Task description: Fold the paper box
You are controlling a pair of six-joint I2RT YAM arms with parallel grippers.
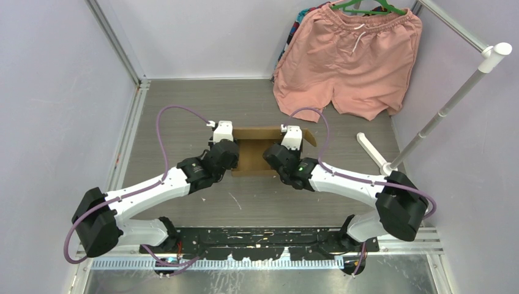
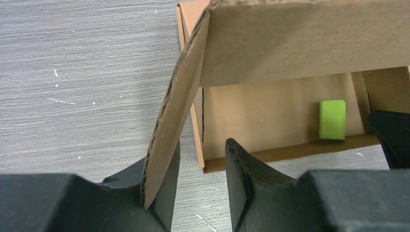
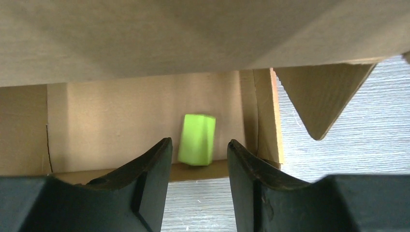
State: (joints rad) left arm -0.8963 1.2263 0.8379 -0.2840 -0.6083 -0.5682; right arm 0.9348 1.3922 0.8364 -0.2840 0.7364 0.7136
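Observation:
The paper box [image 1: 252, 154], brown corrugated cardboard, stands partly formed at the table's middle between my two grippers. My left gripper [image 2: 202, 145] is open at the box's left end. A side flap [image 2: 179, 106] crosses in front of its left finger, while the other finger stands clear. A wide panel [image 2: 300, 43] hangs over the box floor [image 2: 261, 116]. A small green block [image 2: 332, 120] lies inside. My right gripper [image 3: 199, 142] is open at the near wall, nothing between its fingers, with the green block [image 3: 197, 139] just beyond. A pointed tab [image 3: 321, 96] sticks out on the right.
Pink shorts [image 1: 349, 61] hang on a hanger at the back right. A white rod stand [image 1: 440, 110] slants up at the right, with its foot [image 1: 370, 150] on the table close to the box. Pale walls enclose both sides.

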